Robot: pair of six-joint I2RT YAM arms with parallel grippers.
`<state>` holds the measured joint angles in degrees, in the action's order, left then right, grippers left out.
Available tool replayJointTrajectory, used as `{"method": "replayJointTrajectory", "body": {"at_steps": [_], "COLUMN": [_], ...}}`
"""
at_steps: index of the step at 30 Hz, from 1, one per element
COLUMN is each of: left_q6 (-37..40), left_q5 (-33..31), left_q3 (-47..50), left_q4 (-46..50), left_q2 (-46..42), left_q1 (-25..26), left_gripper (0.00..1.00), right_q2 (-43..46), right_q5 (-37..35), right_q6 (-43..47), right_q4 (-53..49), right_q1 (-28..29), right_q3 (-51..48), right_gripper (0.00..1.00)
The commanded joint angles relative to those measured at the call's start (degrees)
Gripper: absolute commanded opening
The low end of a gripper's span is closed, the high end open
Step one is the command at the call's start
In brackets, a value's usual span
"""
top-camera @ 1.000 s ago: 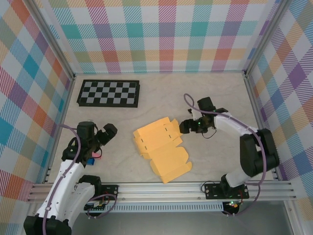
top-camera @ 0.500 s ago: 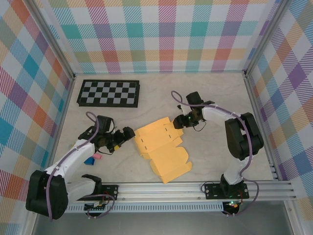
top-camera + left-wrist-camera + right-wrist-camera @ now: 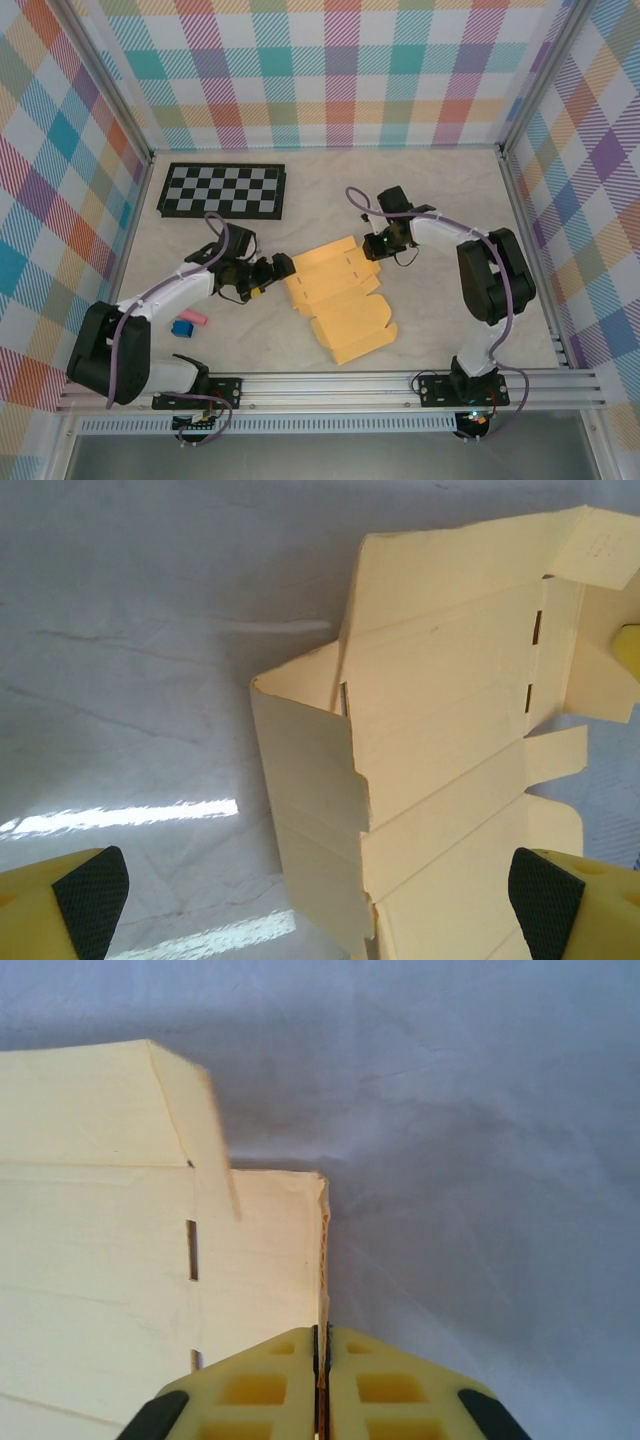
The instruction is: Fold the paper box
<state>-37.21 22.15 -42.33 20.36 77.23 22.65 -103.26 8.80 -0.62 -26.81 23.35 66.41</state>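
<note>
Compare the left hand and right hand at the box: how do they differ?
The left hand is wide open, holding nothing; the right hand is shut, pinching an edge of the paper box. The left hand sits at its left side, the right hand at its far right corner. Both are at the box.

Bright even light, soft shadows, glare streaks on the table (image 3: 120, 815), sharp focus.

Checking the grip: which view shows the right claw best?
Right wrist view: the right claw sits close up, shut on the edge of the paper box. The top view shows it small beside the box; the left wrist view catches what may be its yellow tip.
</note>
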Motion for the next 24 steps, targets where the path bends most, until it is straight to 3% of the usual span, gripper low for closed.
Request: {"method": "replayJointTrajectory", "body": {"at_steps": [1,6,10,12,18,24], "left_q6": [0.84,0.68,1.07,1.73,4.84,5.7], "left_q5": [-1.92,-3.58,-4.8,-7.28,-13.64,-14.07], "left_q3": [-3.63,-9.3,-13.55,-14.61,-15.76,-16.01], "left_q4": [-2.93,-7.1,-7.49,-6.32,-1.44,-0.85], "left_q2": [3.32,11.89,17.53,19.14,20.95,21.81], "left_q1": [2.17,5.54,7.46,7.75,7.71,7.89], "left_gripper": [1.0,0.96,0.78,0.63,0.34,0.31], "right_q2": [5.37,9.83,11.21,11.39,13.59,14.27], "right_q5": [-5.66,-7.63,-7.56,-8.61,-7.09,-6.95], "right_q6": [0.66,-2.97,-5.16,-6.4,-8.25,-7.94], "right_q4": [0.37,4.66,6.18,5.88,7.38,7.31], "right_q1": [-0.06,-0.34,-0.84,-1.32,-4.48,-5.32], "right_q3": [-1.02,-6.26,-8.57,-9.01,-11.39,-12.24], "right_gripper": [0.07,0.06,0.06,0.05,0.06,0.11]}}
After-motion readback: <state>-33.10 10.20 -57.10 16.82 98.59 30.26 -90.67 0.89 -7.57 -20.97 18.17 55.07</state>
